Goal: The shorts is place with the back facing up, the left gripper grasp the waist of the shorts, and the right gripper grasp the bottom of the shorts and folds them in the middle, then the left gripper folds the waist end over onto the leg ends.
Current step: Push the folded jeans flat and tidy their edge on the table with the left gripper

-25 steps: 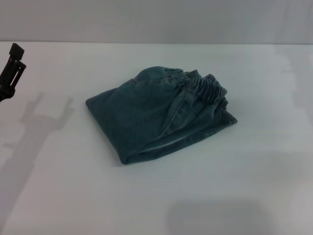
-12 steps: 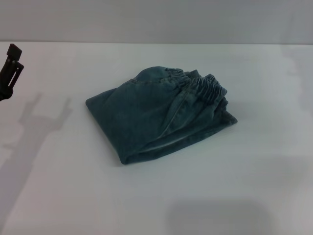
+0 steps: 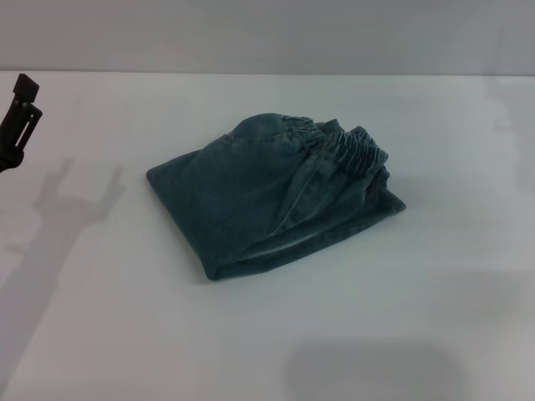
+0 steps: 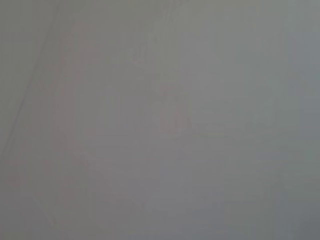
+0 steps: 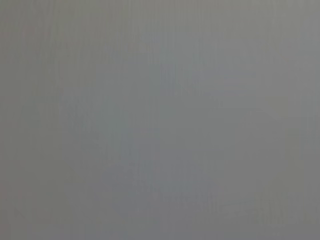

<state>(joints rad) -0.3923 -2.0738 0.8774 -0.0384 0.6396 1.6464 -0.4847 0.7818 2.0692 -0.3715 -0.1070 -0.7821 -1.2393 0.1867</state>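
Shorts [image 3: 272,200] are lying folded on the white surface [image 3: 435,317], waistband [image 3: 355,149] on top; left pincer [image 3: 18,117] is hovering well apart, grip unreadable.

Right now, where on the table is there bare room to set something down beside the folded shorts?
Bare table lies all around the shorts: a wide strip nearest the robot, and open room to their right. On the left, the patch between the shorts and the left gripper at the edge is free too. Nowhere looks crowded.
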